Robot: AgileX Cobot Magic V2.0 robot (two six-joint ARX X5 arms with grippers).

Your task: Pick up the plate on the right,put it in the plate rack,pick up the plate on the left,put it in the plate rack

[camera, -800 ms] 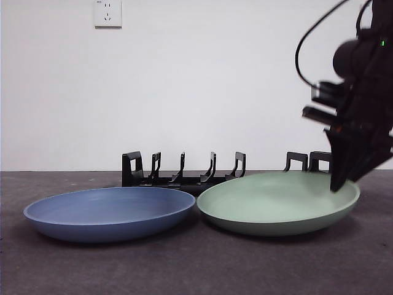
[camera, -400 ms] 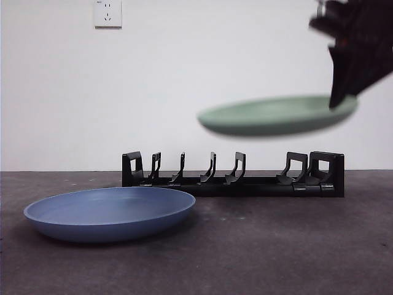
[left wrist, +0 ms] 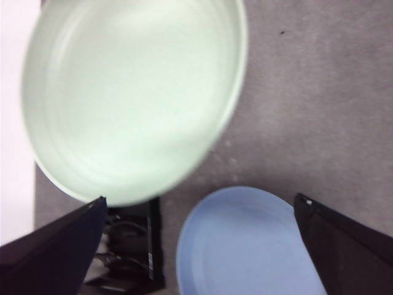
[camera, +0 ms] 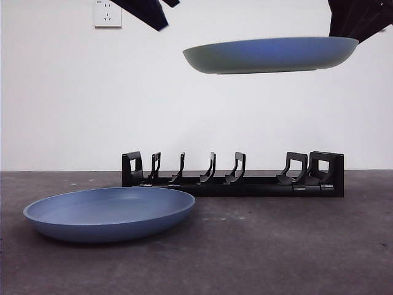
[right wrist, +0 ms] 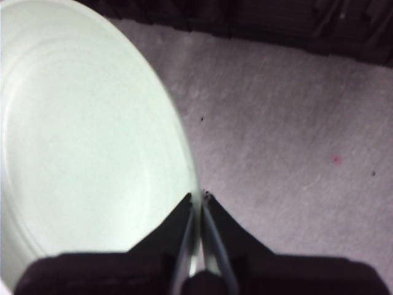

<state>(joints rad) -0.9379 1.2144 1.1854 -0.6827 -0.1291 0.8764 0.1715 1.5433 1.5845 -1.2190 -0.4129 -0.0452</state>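
Note:
The pale green plate (camera: pixel 270 55) hangs level, high above the plate rack (camera: pixel 233 178). My right gripper (camera: pixel 353 24) is shut on its right rim; in the right wrist view the jaws (right wrist: pixel 198 200) pinch the edge of the green plate (right wrist: pixel 80 141). The blue plate (camera: pixel 110 212) lies on the table, in front of the rack's left end. My left gripper (camera: pixel 147 12) shows as a black tip at the top left. In its own view it (left wrist: pixel 199 198) stands open and empty above the green plate (left wrist: pixel 135 92), the blue plate (left wrist: pixel 245 246) and a piece of the rack (left wrist: pixel 132 246).
A dark grey table (camera: pixel 276 246) runs up to a white wall with a socket (camera: pixel 107 13). The rack's prongs stand upright with nothing in them.
The green plate has risen from the table to high above the rack, carried by the right gripper. A black tip of the left arm has come into view at the top left.

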